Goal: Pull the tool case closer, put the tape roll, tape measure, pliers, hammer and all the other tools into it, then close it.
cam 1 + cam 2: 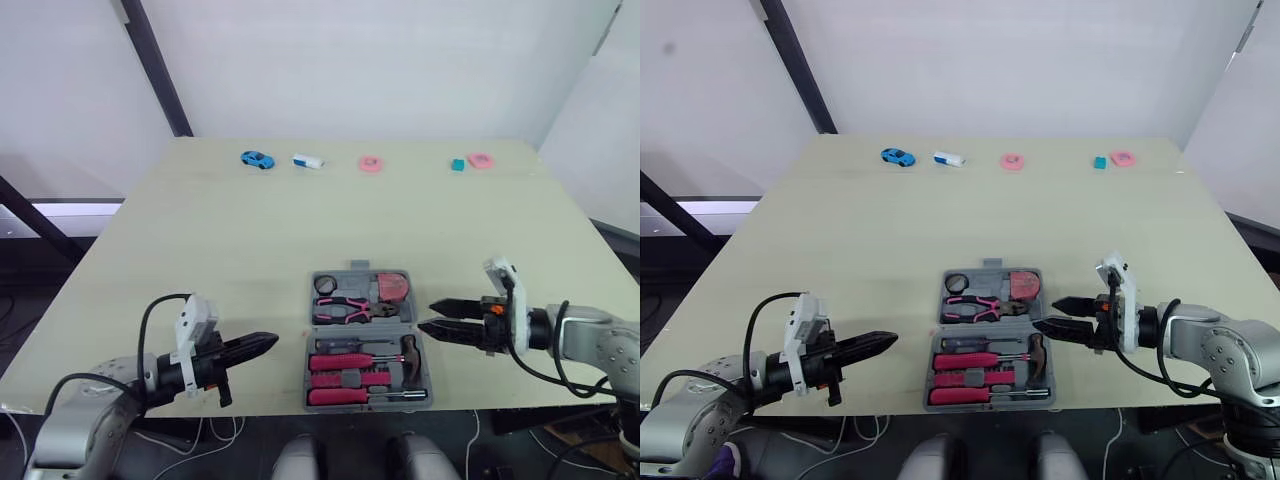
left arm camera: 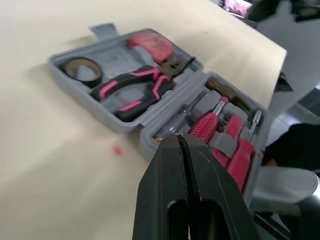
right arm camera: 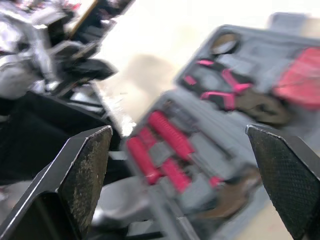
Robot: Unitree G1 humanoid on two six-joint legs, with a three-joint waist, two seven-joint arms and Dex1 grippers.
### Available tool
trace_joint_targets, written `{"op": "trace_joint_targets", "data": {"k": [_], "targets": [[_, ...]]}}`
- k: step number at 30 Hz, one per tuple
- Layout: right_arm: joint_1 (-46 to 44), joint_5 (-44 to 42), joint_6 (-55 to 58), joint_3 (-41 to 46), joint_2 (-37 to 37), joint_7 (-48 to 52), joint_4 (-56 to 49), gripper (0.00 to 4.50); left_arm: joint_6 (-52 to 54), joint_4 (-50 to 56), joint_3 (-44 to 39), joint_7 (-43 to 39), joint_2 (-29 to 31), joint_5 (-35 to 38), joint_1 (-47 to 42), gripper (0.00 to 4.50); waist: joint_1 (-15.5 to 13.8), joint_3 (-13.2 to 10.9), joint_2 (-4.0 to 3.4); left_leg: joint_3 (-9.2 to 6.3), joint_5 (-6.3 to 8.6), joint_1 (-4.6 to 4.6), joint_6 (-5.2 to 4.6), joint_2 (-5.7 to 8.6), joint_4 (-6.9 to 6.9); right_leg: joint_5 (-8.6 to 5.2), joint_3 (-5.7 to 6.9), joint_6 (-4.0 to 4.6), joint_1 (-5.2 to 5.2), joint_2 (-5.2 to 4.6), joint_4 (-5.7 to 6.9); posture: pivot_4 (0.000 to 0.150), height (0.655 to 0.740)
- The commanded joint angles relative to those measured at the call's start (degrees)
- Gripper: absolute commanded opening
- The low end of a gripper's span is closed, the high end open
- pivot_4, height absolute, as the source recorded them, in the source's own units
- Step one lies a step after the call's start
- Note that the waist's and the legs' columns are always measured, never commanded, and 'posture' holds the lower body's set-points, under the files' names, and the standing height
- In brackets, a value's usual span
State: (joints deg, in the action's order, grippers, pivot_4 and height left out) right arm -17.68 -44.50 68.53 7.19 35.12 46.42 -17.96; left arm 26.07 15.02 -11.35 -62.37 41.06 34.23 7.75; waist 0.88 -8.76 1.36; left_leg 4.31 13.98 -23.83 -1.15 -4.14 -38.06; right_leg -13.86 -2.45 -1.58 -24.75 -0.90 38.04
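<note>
- The tool case (image 1: 352,284) lies open and flat at 6 o'clock on the pale table (image 1: 250,230), close to the near edge, its two grey halves one behind the other.
- In the far half, the black tape roll (image 1: 326,285) sits in the 10 o'clock corner. The red tape measure (image 1: 393,286) is at 2 o'clock, and the pink-handled pliers (image 1: 345,310) lie across just in front of them.
- In the near half, the pink-handled hammer and screwdriver lie side by side. The hammer's head is at the 3 o'clock end.
- The left gripper (image 1: 268,342) is at 9 o'clock from the case, a little apart from it, with its tips pointing at the case. Its two black fingers are pressed together and there is nothing between them.
- The right gripper (image 1: 427,317) is at 3 o'clock from the case, pointing inward. Its fingers are spread wide and hold nothing.
- The tips of the right gripper reach the case's right rim near the hinge line. They are higher up and do not touch it.
- Along the 12 o'clock edge there is a row of small things, well apart from the case: a blue toy car (image 1: 257,159), a white and blue piece (image 1: 308,161), a pink disc (image 1: 370,164), a teal block (image 1: 458,164) and another pink piece (image 1: 481,160).
</note>
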Motion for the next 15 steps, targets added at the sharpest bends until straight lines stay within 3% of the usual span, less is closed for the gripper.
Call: {"op": "trace_joint_targets", "data": {"k": [1, 8, 15], "targets": [[-3.73, 2.79, -3.65, -2.59, -0.99, -1.03, 5.31, 4.50, -5.43, -1.37, 3.63, -2.11, -1.10, -3.02, -1.58, 0.07, -0.02, 0.00, -0.01, 0.01, 0.00, 0.00, 0.00, 0.00, 0.00, 0.00, 0.00, 0.00, 0.00, 0.00, 0.00, 0.150, 0.7400], [-14.82, 11.25, -8.93, -11.18, -2.90, 0.66, 24.04, 4.50, -13.92, -11.54, 14.07, -6.40, -4.31, -10.79, -9.63, 0.07, -0.08, 0.00, -0.01, -0.02, 0.00, -0.06, -0.01, 0.01, -0.02, 0.03, 0.00, -0.03, 0.00, 0.04, 0.00, 0.150, 0.7400], [-24.88, 19.36, -16.01, -18.23, -6.69, 6.84, 44.79, 4.50, -21.17, -20.33, 19.26, -9.09, -6.79, -15.86, -12.82, 0.07, 0.07, -0.01, -0.03, 0.03, 0.00, -0.06, -0.01, 0.01, -0.02, 0.14, -0.03, -0.19, -0.01, 0.06, 0.00, 0.150, 0.7400]]}}
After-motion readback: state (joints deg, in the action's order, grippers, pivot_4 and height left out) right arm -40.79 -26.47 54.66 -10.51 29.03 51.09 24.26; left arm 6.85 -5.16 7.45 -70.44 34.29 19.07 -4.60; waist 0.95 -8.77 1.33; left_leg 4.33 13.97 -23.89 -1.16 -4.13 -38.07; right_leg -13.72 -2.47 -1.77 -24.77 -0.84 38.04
